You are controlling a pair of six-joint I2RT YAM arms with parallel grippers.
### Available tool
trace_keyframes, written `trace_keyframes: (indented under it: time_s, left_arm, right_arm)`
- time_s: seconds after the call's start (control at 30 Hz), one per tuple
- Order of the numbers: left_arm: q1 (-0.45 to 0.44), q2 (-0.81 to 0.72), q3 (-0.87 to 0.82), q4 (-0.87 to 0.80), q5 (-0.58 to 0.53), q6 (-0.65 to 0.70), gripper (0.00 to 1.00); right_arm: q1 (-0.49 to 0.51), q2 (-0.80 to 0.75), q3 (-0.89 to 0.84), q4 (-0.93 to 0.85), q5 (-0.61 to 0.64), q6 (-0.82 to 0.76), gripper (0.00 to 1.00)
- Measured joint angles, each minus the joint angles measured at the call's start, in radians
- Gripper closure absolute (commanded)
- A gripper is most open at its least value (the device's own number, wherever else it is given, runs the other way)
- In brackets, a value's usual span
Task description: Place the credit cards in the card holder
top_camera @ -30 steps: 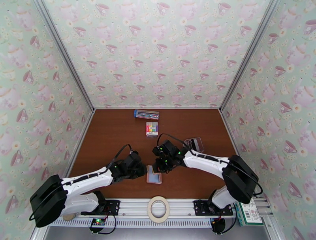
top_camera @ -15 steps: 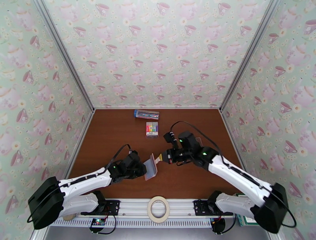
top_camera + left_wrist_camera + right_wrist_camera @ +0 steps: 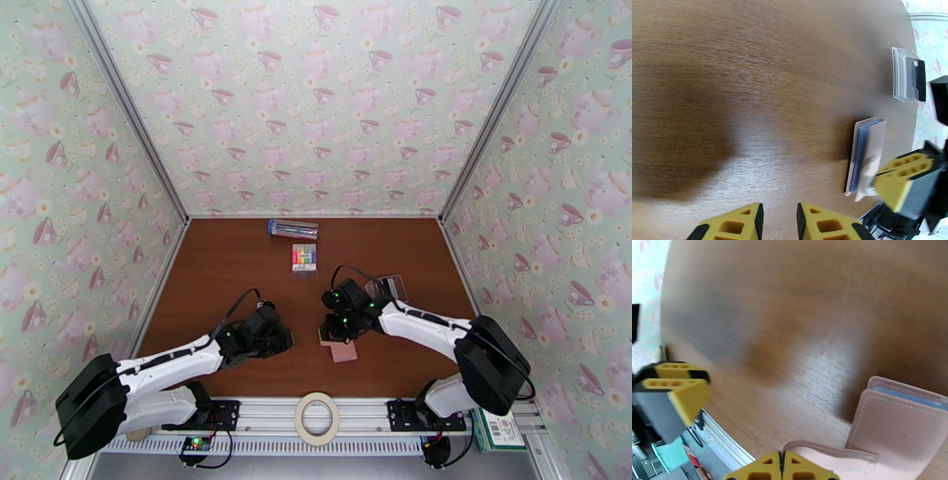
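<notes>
Wooden table (image 3: 237, 268), card holder (image 3: 900, 429) beside closed right tool (image 3: 781, 461)

The left arm (image 3: 170, 365) and right arm (image 3: 426, 322) have glossy white shells and bulky black joints. Behind the jaws, thin black cables (image 3: 237, 305) loop past small green lights (image 3: 344, 319). The left gripper (image 3: 779, 223) and right gripper (image 3: 782, 465) have black bodies and yellow plastic fingertips (image 3: 734, 223) with triangular cut-outs.
</notes>
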Motion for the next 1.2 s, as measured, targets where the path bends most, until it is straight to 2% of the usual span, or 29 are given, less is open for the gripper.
trace_keyframes:
  time_s: [0.13, 0.4, 0.7, 1.0, 1.2]
  left_arm:
    - [0.000, -0.004, 0.000, -0.004, 0.000, 0.000, 0.69]
    - [0.000, -0.006, 0.000, -0.004, 0.000, -0.001, 0.69]
    - [-0.001, -0.006, 0.000, 0.031, 0.012, 0.000, 0.70]
    - [-0.033, 0.034, 0.009, 0.150, 0.073, 0.012, 0.71]
    - [-0.057, 0.095, 0.051, 0.185, 0.093, 0.021, 0.73]
  right_arm:
    - [0.003, -0.030, 0.024, -0.016, 0.004, -0.008, 1.00]
    - [-0.045, -0.229, 0.028, -0.031, 0.014, -0.018, 1.00]
    - [-0.056, -0.217, 0.023, -0.014, -0.001, -0.006, 1.00]
    - [-0.058, -0.204, 0.005, -0.018, 0.010, -0.009, 1.00]
    - [-0.118, -0.203, -0.027, -0.079, 0.043, -0.042, 1.00]
